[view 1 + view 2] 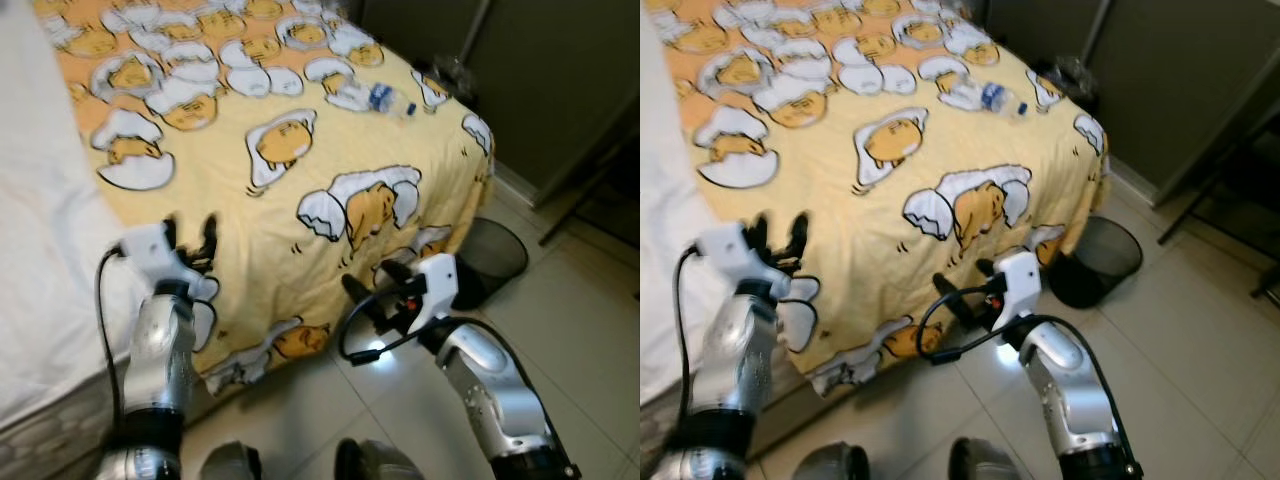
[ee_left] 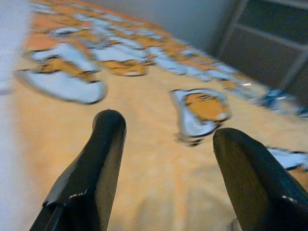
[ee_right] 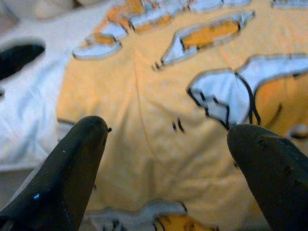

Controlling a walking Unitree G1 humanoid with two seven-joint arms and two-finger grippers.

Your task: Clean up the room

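A clear plastic water bottle (image 1: 385,98) with a blue label lies on its side near the far right corner of the bed. The bed carries a yellow blanket (image 1: 300,190) printed with cartoon eggs. My left gripper (image 1: 190,238) hovers open over the blanket's near left part, with nothing between its fingers (image 2: 103,144). My right gripper (image 1: 372,280) is open and empty too, and faces the blanket's hanging front edge, low beside the bed. A black mesh waste bin (image 1: 492,256) stands on the floor at the bed's near right corner, just right of the right gripper.
A white sheet (image 1: 40,250) covers the bed's left side. Dark cabinet doors (image 1: 560,80) line the wall behind the bed. Thin dark furniture legs (image 1: 590,190) stand at the right. Pale floor tiles (image 1: 570,330) spread to my right and in front of me.
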